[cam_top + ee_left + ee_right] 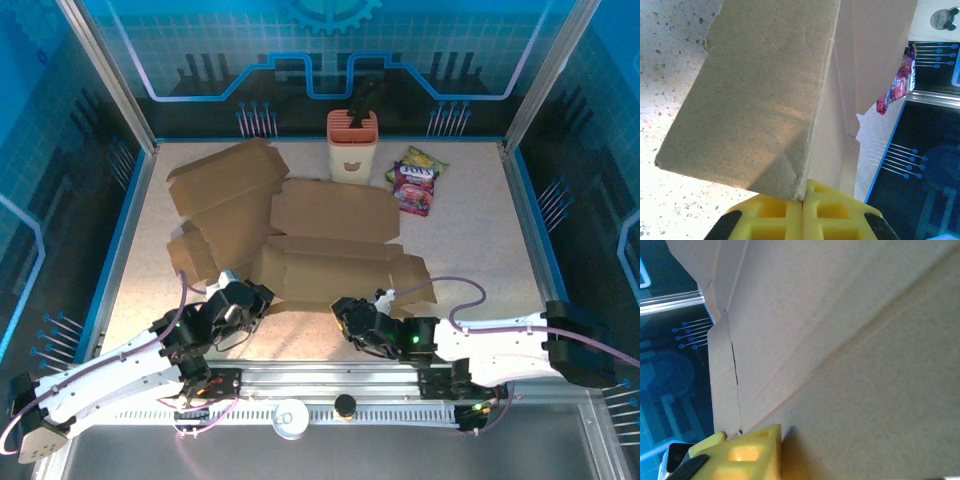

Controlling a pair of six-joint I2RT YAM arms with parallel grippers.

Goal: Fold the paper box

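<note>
From above: the flattened paper box (330, 270) sprawls mid-table on the counter (470, 230), its near edge at both arms. Left wrist: the left fingers (775, 215) are pinched tight on a flap corner. Right wrist: one of the right fingers (747, 452) sits against a panel, clamped or not I can't tell. It looks like light, stiff card that bends at its creases, so grip the flap edges.

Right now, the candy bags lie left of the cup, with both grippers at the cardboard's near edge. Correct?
No. The candy bags lie right of the cup, as the top view shows. The left gripper and right gripper are at the near edge of the cardboard.
</note>
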